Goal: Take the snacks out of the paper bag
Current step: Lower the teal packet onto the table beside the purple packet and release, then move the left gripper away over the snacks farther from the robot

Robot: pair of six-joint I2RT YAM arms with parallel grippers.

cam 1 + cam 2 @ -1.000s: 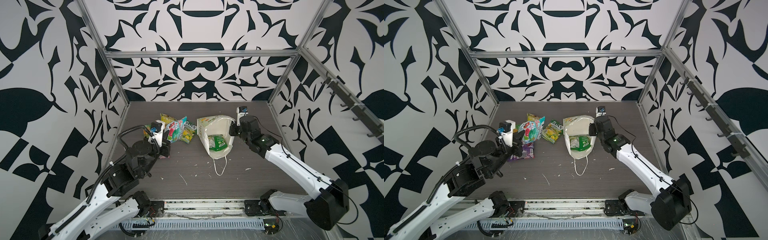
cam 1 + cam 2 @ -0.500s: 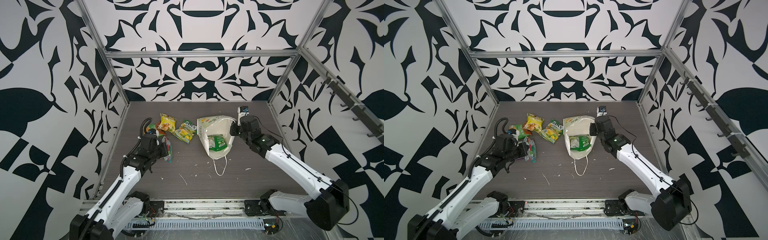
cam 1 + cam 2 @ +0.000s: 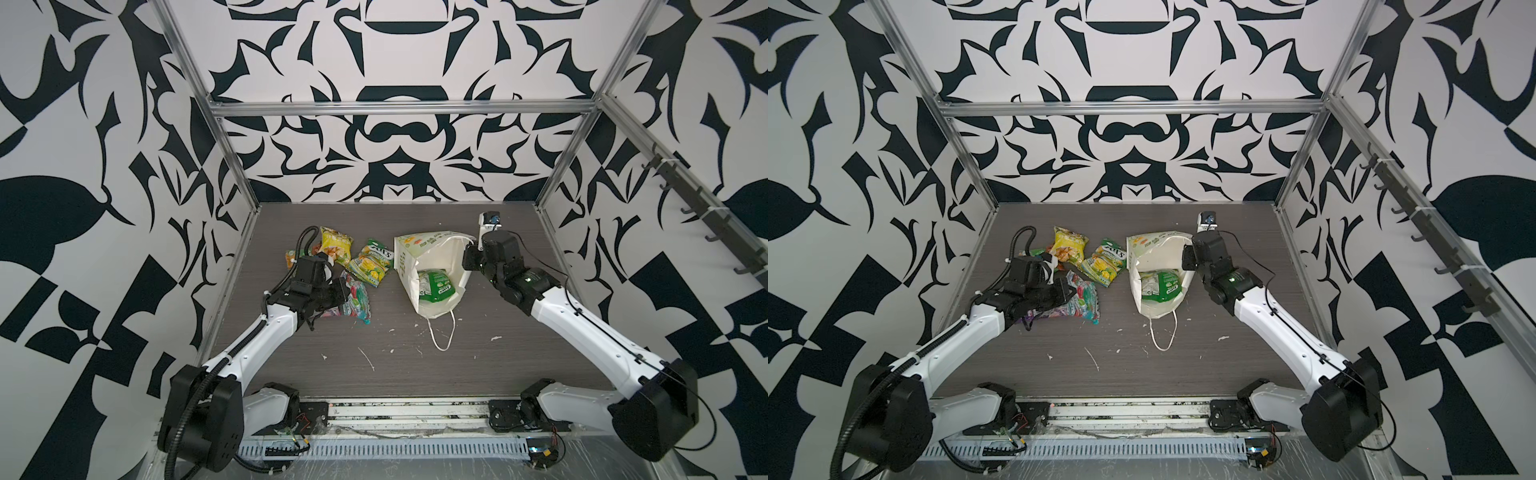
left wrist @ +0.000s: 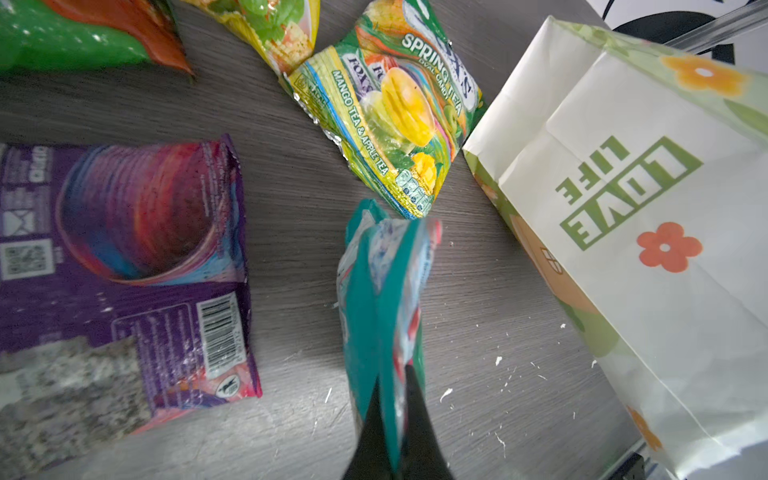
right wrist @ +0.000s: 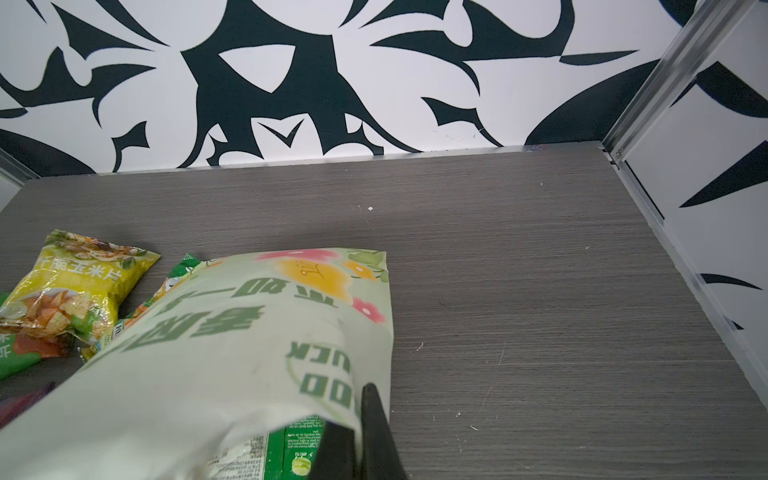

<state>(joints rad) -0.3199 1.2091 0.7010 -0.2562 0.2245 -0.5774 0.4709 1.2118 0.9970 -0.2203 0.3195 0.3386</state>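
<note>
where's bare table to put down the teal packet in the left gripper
Bare: table between the cord handle and the near edge, also behind the paper bag. Crowded: around purple packet and FOX'S packet.

The table [image 3: 415, 365] is being lit brightly and evenly from overhead, with soft shadows being cast. In the left wrist view the purple packet [image 4: 124, 257] is being speckled with glare and blurred; the paper bag [image 5: 208, 365] is being rendered out of focus in the right wrist view.
</note>
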